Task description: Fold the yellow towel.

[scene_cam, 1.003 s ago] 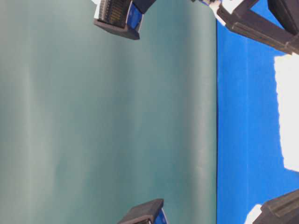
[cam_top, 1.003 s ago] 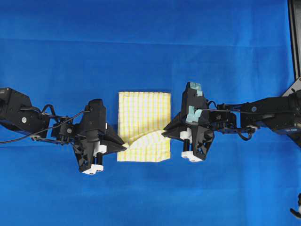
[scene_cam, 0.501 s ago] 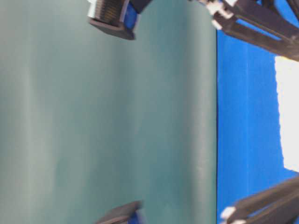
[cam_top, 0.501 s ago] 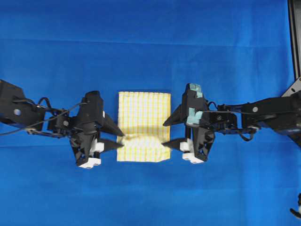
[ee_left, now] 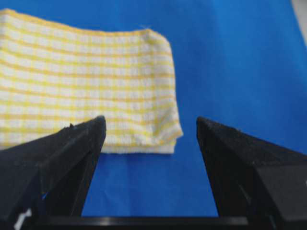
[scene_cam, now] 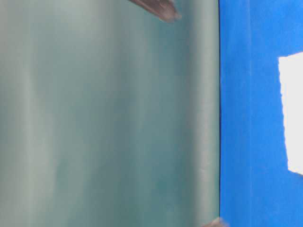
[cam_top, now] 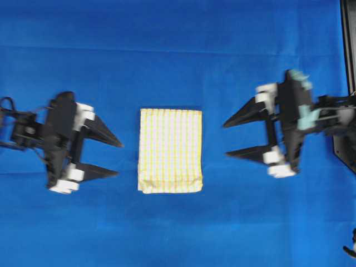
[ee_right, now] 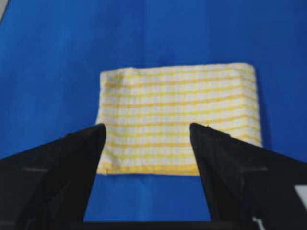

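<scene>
A bright blue cloth point(cam_top: 178, 44) covers the surface from edge to edge, with faint crease lines running across it. Light falls evenly, with only soft shadows. In the table-level view, a plain grey-green backdrop point(scene_cam: 109, 118), possibly a wall or screen, meets the blue. A dark frame point(cam_top: 348, 44) runs along the overhead view's right edge.

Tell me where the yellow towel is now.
In the overhead view the yellow towel lies folded at the centre of the blue cloth, between the open left gripper and right gripper, touching neither.
</scene>
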You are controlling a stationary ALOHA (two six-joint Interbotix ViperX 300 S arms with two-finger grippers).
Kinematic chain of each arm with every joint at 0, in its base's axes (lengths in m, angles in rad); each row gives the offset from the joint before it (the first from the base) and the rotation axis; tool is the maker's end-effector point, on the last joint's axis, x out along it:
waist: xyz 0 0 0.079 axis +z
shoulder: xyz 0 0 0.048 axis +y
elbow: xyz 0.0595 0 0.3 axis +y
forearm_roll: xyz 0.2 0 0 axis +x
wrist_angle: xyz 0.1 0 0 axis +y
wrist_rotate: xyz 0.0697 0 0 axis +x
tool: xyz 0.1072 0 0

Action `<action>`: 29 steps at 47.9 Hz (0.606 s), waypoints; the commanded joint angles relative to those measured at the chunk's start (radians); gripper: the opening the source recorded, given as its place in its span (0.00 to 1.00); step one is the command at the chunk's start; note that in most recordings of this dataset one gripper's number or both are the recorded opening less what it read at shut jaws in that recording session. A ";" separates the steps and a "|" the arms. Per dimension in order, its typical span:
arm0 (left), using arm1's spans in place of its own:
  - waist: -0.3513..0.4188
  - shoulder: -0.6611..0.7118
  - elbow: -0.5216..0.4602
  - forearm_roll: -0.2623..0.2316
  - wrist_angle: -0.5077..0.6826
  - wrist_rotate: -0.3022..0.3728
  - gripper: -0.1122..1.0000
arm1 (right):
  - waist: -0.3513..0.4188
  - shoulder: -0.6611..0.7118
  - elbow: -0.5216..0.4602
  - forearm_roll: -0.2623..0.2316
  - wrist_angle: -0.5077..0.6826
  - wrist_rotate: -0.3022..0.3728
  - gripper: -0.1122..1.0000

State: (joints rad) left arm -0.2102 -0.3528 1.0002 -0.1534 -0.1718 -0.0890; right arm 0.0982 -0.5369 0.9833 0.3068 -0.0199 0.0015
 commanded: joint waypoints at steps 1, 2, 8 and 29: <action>0.006 -0.092 0.026 0.003 -0.005 0.003 0.73 | -0.020 -0.123 0.017 -0.009 0.049 -0.015 0.75; 0.008 -0.115 0.037 0.003 -0.006 0.003 0.73 | -0.023 -0.147 0.021 -0.014 0.061 -0.018 0.75; 0.025 -0.249 0.112 0.006 -0.008 0.008 0.73 | -0.031 -0.272 0.037 -0.049 0.149 -0.023 0.74; 0.078 -0.657 0.267 0.017 0.120 0.186 0.73 | -0.133 -0.600 0.172 -0.143 0.321 -0.023 0.74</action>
State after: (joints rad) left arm -0.1534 -0.9618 1.2563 -0.1396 -0.0690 0.0951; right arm -0.0230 -1.0983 1.1443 0.1703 0.2976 -0.0230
